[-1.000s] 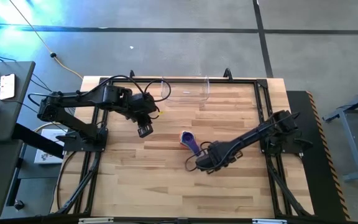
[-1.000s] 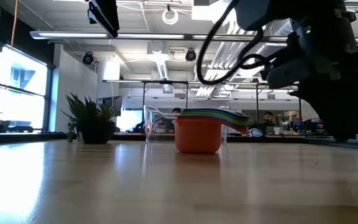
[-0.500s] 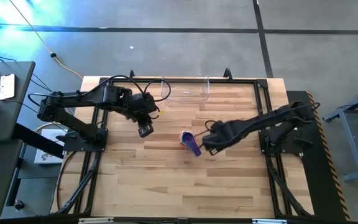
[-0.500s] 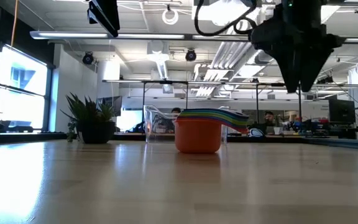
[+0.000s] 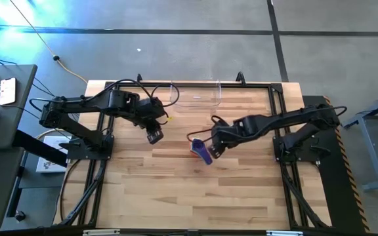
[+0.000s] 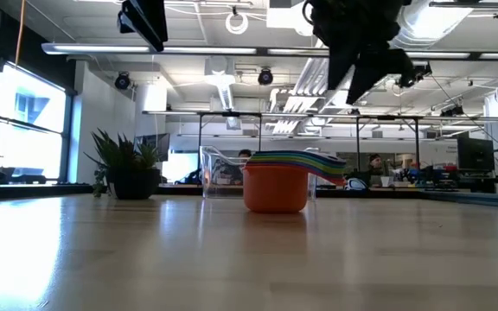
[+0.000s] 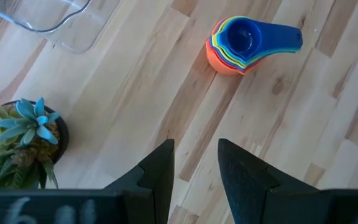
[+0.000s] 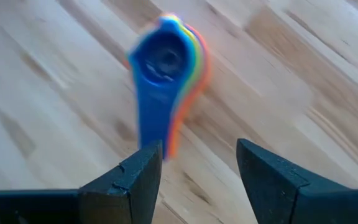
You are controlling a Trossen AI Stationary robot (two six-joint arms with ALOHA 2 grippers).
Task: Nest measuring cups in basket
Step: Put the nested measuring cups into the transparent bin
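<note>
The nested stack of measuring cups [image 5: 199, 150] sits mid-desk, short of the basket [image 5: 195, 96] at the far edge, and the right end effector [image 5: 214, 148], open and empty, has swung in beside it, seemingly ready to grasp.

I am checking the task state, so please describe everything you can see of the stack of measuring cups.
The measuring cups sit nested in one stack on the wooden table, outside the clear basket. They look like plastic: orange is the large outer cup at the bottom, rainbow rims show between, and blue lies innermost on top. The handles fan out together to one side. Nothing grips the stack; the open right gripper hangs just beside it.
</note>
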